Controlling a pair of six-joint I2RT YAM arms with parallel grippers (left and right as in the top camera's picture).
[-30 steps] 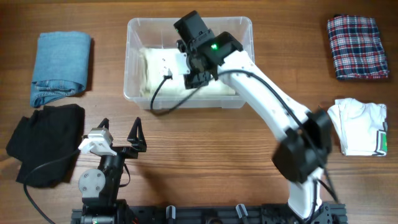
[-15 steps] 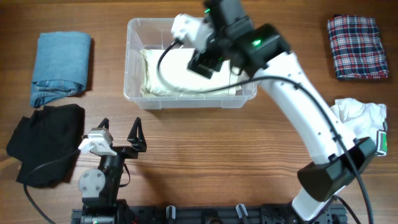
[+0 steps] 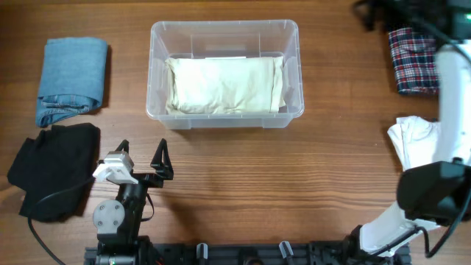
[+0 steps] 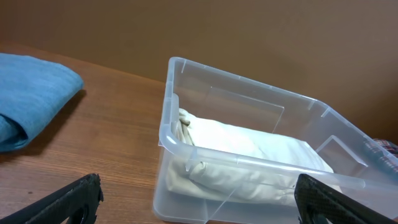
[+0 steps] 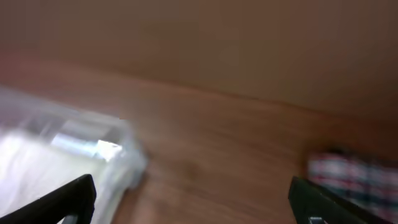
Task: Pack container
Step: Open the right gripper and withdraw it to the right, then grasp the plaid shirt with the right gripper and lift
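The clear plastic container point(image 3: 224, 29) stands at the back middle of the table with a folded cream garment point(image 3: 224, 85) lying flat inside. It also shows in the left wrist view point(image 4: 171, 134) and blurred in the right wrist view point(image 5: 124, 162). My left gripper point(image 3: 141, 158) rests open and empty at the front left, pointing toward the container. My right arm point(image 3: 450, 88) reaches along the right edge; its gripper is at the top right, mostly out of frame. In its wrist view the fingers point(image 5: 193, 199) are wide apart and hold nothing.
Folded blue jeans point(image 3: 72, 77) lie at the back left, a black garment point(image 3: 53, 165) at the front left. A plaid garment point(image 3: 421, 55) lies at the back right, a white garment point(image 3: 416, 143) below it.
My right gripper has lifted out of the container, leaving the cream garment inside, and has swung fast to the back right near the plaid garment. The left arm has not moved.
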